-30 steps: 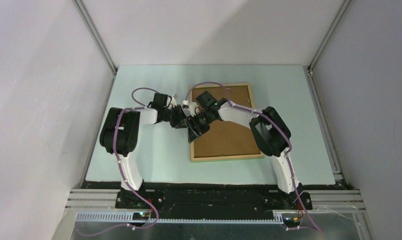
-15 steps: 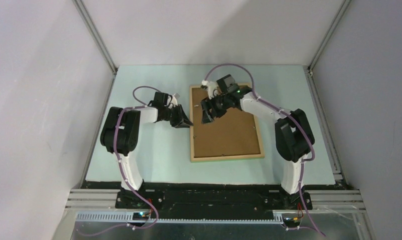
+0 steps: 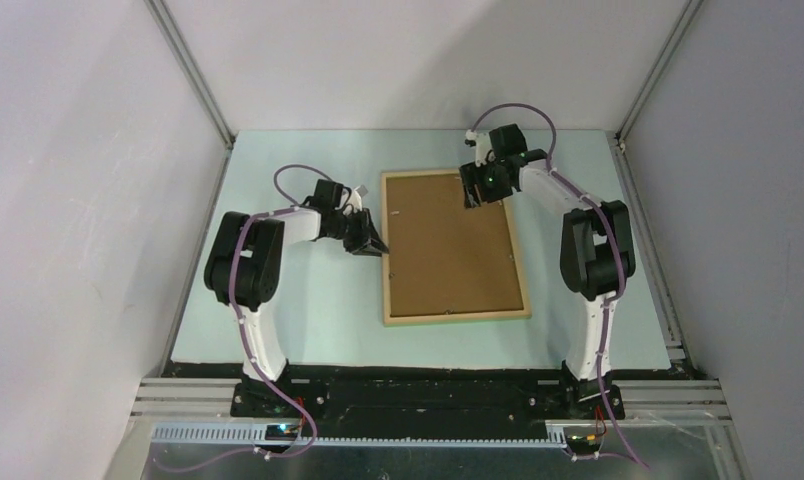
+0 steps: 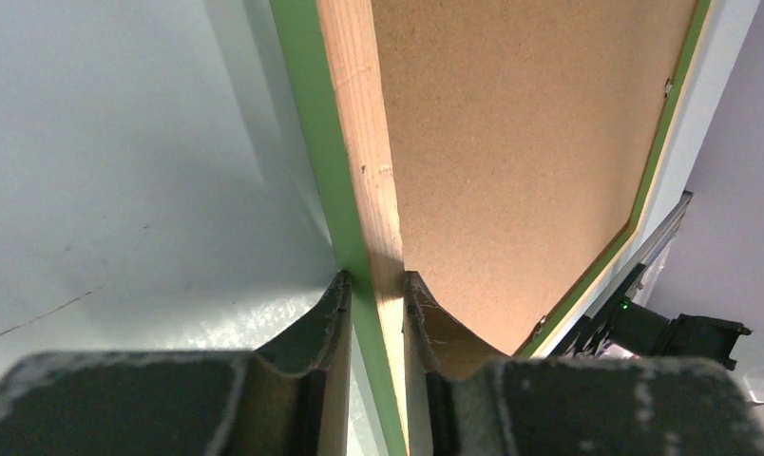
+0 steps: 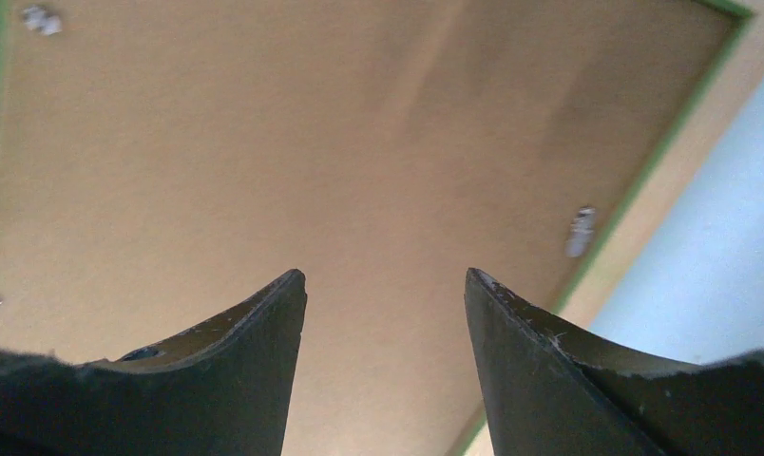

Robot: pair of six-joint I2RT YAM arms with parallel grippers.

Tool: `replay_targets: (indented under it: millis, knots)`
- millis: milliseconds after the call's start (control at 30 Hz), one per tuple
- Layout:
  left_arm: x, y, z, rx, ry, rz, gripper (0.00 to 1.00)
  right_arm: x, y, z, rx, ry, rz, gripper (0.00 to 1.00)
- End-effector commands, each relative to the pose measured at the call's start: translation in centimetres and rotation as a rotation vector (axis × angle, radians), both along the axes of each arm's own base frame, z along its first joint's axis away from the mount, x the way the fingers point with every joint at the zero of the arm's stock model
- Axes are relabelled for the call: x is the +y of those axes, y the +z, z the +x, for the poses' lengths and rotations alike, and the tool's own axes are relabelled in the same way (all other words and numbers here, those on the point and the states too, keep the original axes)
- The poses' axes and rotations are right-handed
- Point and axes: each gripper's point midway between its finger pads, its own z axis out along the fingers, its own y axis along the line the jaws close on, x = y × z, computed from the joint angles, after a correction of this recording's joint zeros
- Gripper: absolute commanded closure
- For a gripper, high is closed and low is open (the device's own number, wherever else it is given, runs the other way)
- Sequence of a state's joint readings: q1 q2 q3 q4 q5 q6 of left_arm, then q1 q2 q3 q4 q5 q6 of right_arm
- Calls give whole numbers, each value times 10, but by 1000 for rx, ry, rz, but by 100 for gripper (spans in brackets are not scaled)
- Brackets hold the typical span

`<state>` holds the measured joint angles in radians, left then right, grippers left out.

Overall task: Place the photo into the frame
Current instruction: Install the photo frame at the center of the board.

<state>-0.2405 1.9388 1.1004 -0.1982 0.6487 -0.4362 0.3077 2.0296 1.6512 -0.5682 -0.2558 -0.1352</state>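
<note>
Left gripper [image 4: 373, 282]: pinching left rail of pale-wood, green-faced rectangular frame [image 4: 357, 142], face-down, long axis near-to-far; right gripper [image 5: 386, 277] spread; pale-green tabletop [image 3: 308, 310], grey walls [image 3: 78, 200].

One frame [image 3: 454, 317], one brown backing board [image 3: 453, 245], two grippers: left gripper [image 3: 378, 248], right gripper [image 3: 471, 196].

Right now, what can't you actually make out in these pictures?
- The photo: in no view; if inside, the brown backing board covers it.
- The frame, green front: faces the table; only edges show.
- Silvery tab: blurred, right wrist view.
- The left pincer, its grip: too small and dark from the top view.
</note>
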Motion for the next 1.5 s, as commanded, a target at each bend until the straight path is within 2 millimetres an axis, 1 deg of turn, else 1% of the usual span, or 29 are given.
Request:
replay_targets:
  millis: [0,33,100,233,300,467,667,967,1100,1467]
  knots:
    - [-2,-20,-26,53,-95,75,100,-37,-6,31,-47,-80,-124,34]
    - [-2,-20,-26,52,-97,77,100,-44,-6,35,-49,-95,-135,34]
    - [-2,-20,-27,52,-103,82,100,-56,-14,40,-43,-125,-161,34]
    - [-2,-20,-27,50,-109,90,100,-75,-21,46,-37,-168,-188,34]
    - [-3,-21,-28,54,-113,89,100,-82,-25,48,-30,-183,-195,34]
    - [-3,-21,-28,57,-116,86,100,-92,-32,51,-19,-197,-208,34]
    - [-5,-19,-28,55,-118,81,100,-95,-47,54,20,-206,-192,36]
    - [-6,-20,-29,64,-120,74,100,-98,-52,61,34,-220,-171,44]
    - [-6,-19,-29,60,-120,75,100,-98,-54,60,41,-214,-175,51]
    - [-6,-18,-28,55,-120,77,100,-96,-54,55,43,-178,-168,68]
